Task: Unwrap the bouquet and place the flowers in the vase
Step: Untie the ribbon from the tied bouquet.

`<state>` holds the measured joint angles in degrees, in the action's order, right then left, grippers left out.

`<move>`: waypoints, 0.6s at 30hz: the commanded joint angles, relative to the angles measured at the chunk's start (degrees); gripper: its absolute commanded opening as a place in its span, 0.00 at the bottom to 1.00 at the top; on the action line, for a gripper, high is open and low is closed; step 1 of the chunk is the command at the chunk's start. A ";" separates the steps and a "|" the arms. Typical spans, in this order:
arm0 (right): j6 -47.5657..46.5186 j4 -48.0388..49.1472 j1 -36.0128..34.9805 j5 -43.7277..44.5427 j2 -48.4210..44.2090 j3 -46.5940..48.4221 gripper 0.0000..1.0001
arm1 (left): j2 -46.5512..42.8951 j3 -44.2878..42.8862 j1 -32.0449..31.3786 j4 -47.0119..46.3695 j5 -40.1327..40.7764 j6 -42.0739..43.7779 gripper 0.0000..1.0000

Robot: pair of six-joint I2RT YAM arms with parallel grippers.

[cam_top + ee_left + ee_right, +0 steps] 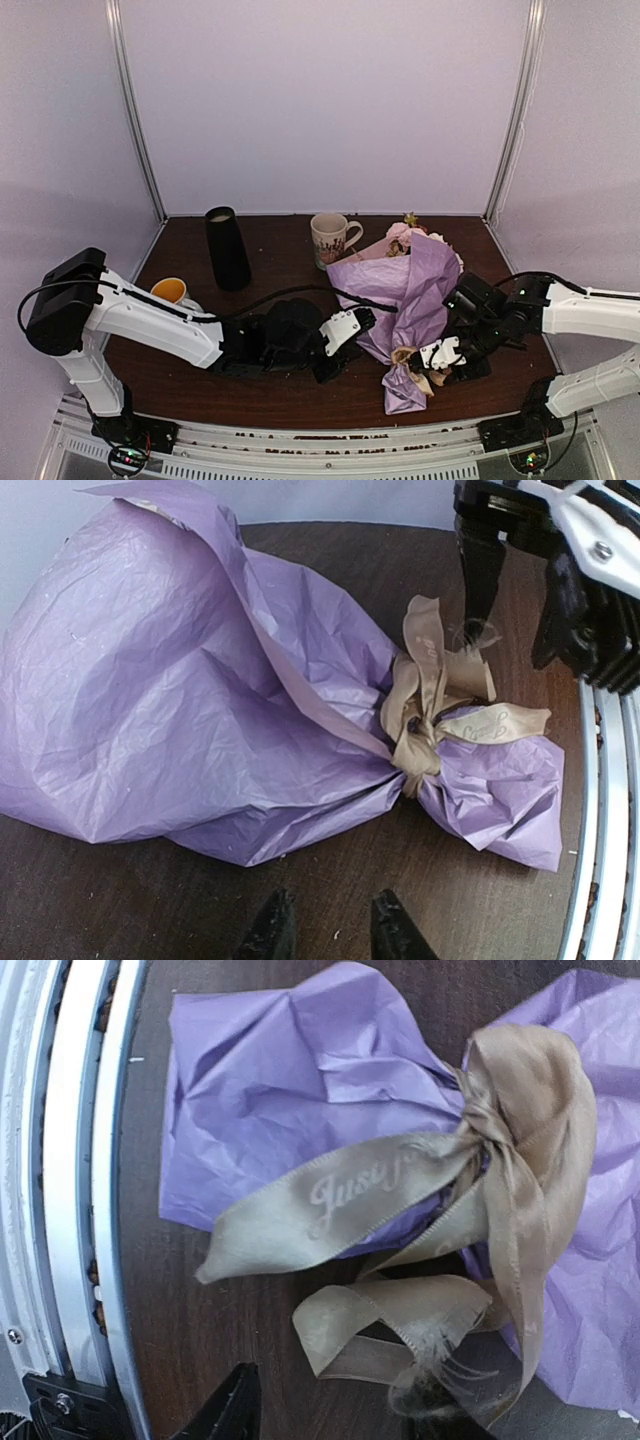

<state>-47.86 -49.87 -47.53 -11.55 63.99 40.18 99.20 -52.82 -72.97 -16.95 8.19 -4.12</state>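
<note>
Lying on brown desk (pixel 280 250), near right: crinkled lilac paper-wrapped bouquet (pixel 410 290), tan ribbon bow (pixel 520 1160) tied. Right fingers (pixel 232 1405) half open, ribbon tail (pixel 400 1335) straddled, nothing clamped. Left fingers (pixel 272 930) narrowly parted, empty. Risk: bow jammed or bouquet dragged if wrong tail pulled.

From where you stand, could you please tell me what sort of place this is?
Most likely a robot test booth rather than a home: plain pale wall panels joined by metal corner posts enclose a dark brown wooden tabletop, with a slotted aluminium rail along its near edge.
</note>
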 commanded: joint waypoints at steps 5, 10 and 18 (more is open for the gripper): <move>-1.63 4.31 -9.91 3.00 1.04 -1.67 0.53 | -1.79 1.27 -0.24 -2.95 1.48 -0.12 0.29; -1.27 7.27 -14.14 7.00 1.25 -1.50 0.47 | -2.03 1.96 -0.24 -2.82 3.07 -0.45 0.29; -1.86 2.06 -19.71 6.85 -2.45 -0.54 0.41 | -2.56 2.06 -0.24 -1.82 4.36 -0.31 0.29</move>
<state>-49.71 -44.45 -65.67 -5.87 63.31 38.94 98.52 -51.09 -72.97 -17.04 11.14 -4.19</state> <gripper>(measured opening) 0.435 0.291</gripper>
